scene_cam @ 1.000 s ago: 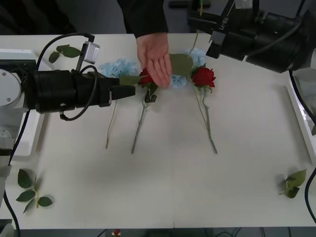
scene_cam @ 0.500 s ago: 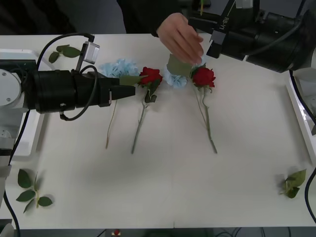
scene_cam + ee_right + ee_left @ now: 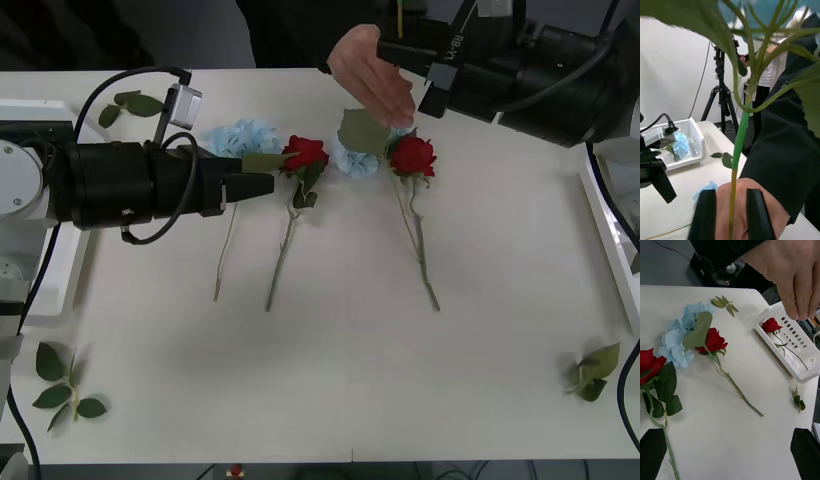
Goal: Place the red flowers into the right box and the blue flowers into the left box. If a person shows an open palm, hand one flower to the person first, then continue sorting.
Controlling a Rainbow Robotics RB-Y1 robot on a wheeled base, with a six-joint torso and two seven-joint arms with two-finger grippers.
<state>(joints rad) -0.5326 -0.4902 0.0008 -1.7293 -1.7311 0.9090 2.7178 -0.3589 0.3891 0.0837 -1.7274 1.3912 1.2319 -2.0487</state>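
Observation:
My right gripper (image 3: 395,48) (image 3: 732,198) is raised at the table's far edge, opening around the green stem of an upright blue flower (image 3: 740,131). A person's hand (image 3: 368,72) (image 3: 752,210) is right against it, behind the stem. On the table lie, left to right, a blue flower (image 3: 240,135), a red rose (image 3: 305,153), another blue flower (image 3: 352,160) and a second red rose (image 3: 412,155). My left gripper (image 3: 262,185) (image 3: 728,435) hovers open just left of the first rose. The left box (image 3: 692,150) holds a blue flower; the right box (image 3: 790,352) holds a red rose.
The left box (image 3: 62,280) sits at the table's left edge and the right box (image 3: 605,225) at its right edge. Loose leaf sprigs lie at the near left (image 3: 65,385), near right (image 3: 595,370) and far left (image 3: 135,103). A tripod (image 3: 720,93) stands behind.
The person's hand has moved from above the flowers on the table, palm open, up and right to my right gripper. Neither arm has moved.

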